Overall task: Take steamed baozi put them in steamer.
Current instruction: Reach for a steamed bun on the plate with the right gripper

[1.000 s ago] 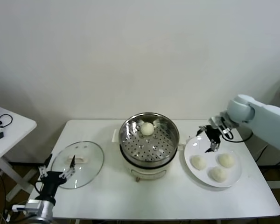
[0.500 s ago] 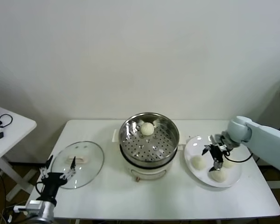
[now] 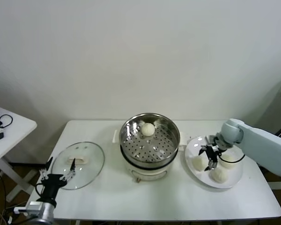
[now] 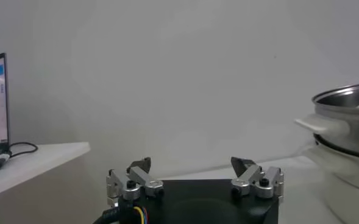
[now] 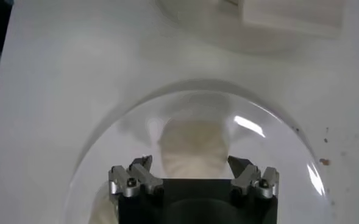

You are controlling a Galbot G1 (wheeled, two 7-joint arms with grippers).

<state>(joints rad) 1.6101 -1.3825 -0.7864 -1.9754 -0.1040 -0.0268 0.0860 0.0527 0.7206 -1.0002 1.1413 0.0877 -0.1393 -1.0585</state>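
Baozi wait in two places: one (image 3: 148, 129) already sits in the steamer (image 3: 150, 137), off to the right gripper's (image 3: 209, 158) left, and three lie on the white plate (image 3: 193, 145) right under it. That gripper hangs low over the plate with its jaws spread wide and empty, straddling a bun (image 5: 193, 150), probably lined up to pinch it. Its arm reaches in from the right, wrist bent downward. The left gripper (image 3: 56, 177), open too, idles beside the glass lid (image 3: 86, 161).
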